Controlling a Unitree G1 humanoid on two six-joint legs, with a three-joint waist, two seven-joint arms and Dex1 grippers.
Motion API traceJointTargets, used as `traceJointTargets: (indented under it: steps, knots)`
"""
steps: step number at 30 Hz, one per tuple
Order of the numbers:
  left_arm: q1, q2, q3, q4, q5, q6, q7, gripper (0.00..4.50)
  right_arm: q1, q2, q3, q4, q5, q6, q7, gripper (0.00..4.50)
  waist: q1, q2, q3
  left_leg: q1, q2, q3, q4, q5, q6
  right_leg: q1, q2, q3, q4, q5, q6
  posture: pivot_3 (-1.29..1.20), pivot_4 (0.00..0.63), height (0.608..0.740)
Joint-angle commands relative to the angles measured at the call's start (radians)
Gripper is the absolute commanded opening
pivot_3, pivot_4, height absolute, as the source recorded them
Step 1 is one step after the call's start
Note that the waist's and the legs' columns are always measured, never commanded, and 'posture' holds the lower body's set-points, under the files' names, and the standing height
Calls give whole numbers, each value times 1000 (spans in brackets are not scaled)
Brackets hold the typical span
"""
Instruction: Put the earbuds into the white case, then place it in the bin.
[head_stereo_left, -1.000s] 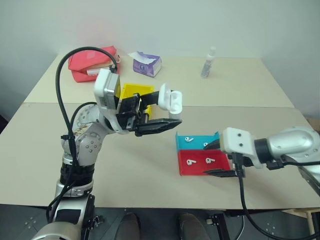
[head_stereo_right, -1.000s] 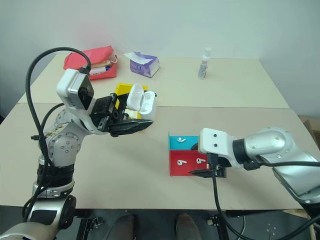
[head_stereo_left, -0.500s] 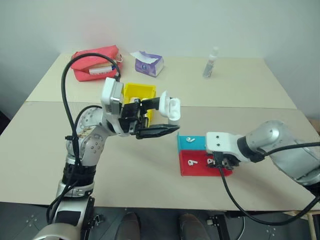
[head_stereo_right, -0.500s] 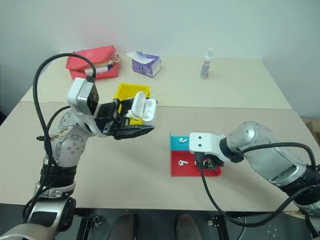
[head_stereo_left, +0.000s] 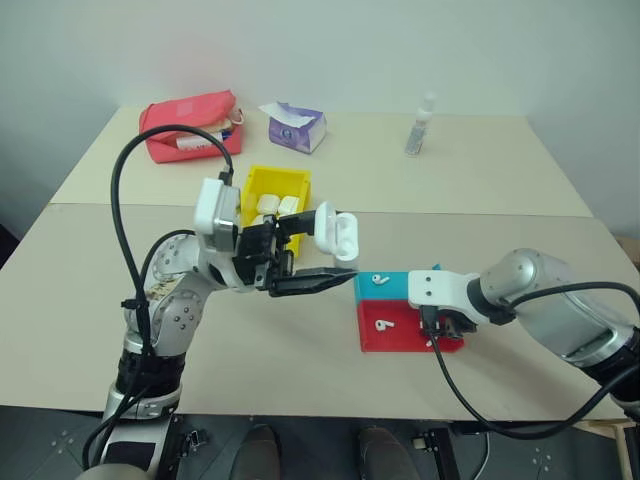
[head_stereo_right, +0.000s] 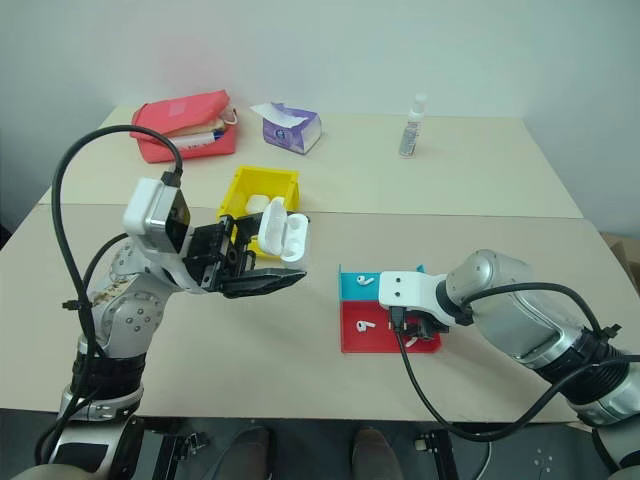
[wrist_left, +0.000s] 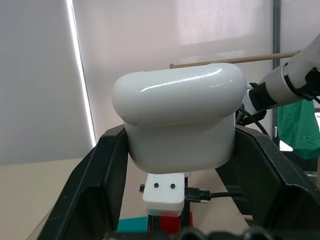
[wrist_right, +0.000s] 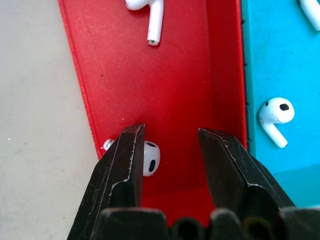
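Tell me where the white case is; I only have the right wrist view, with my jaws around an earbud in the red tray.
Observer: The left gripper holds the white case off the table, lid flipped open.
Operator: Where is that relative to my trays?
Observer: On the robot's left of the teal tray, between it and the bin.
Operator: Is the bin free?
Observer: No, at least three other white cases lie in it.
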Motion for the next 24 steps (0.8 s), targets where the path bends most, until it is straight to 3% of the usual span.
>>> traceJointTargets:
  steps: [1, 11, 24]
  knots:
    - [2, 10, 12, -40, -24, 4, 20, 2859, 7, -7, -53, -31, 10, -4, 19, 2105, 0, 0, 0, 0, 0, 0, 0, 0, 0, 0, 0, 0, 0, 0, 0, 0, 150, 740]
    - [-45, 16, 13, 4, -35, 15, 20, 2859, 17, 41, -164, -138, 109, -54, 42, 2105, -1, 0, 0, 0, 0, 0, 0, 0, 0, 0, 0, 0, 0, 0, 0, 0, 150, 740]
    - [1, 0, -14, 11, 4, -33, 4, 2859, -29, 141, -21, -69, -34, -133, 17, 2105, 0, 0, 0, 0, 0, 0, 0, 0, 0, 0, 0, -1, 0, 0, 0, 0, 150, 740]
